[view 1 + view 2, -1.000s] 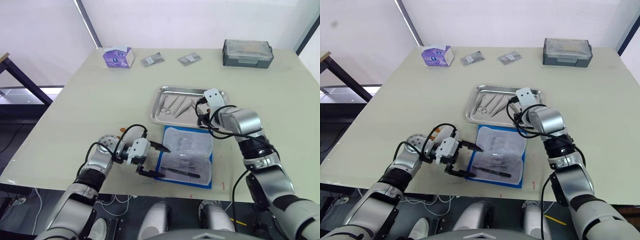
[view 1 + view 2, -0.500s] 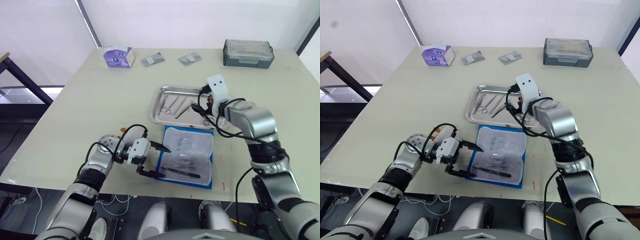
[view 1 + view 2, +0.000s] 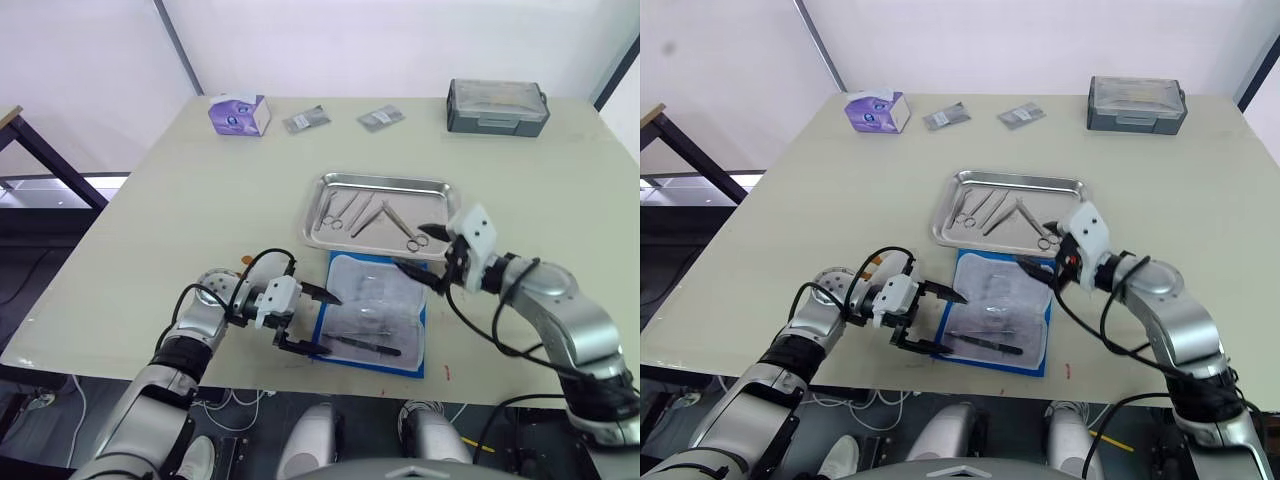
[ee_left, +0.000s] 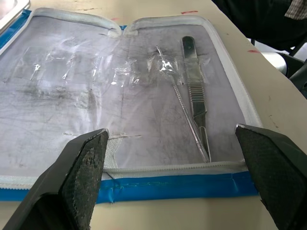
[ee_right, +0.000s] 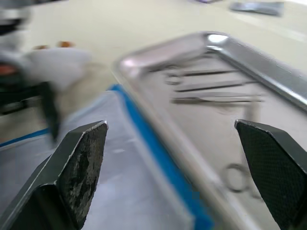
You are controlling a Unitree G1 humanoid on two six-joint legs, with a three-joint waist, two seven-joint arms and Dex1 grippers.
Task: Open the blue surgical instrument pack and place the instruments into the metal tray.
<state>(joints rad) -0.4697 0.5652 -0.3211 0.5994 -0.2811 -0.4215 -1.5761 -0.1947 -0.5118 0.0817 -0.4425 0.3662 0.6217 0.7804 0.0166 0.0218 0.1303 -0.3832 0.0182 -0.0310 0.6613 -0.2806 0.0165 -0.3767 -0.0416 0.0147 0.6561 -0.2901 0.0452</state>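
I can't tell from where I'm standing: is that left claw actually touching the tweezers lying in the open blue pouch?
Apart. In the left wrist view, the tweezers lie inside the blue pouch, with pale lining between them and both open fingers.

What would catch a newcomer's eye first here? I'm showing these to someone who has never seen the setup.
The blue surgical instrument pack lies open at the table's near edge, its pale lining up, with dark instruments left along its near side. Just behind it the metal tray holds several more tools. Both grippers are open: the left gripper at the pack's left edge, the right gripper over its far right corner.
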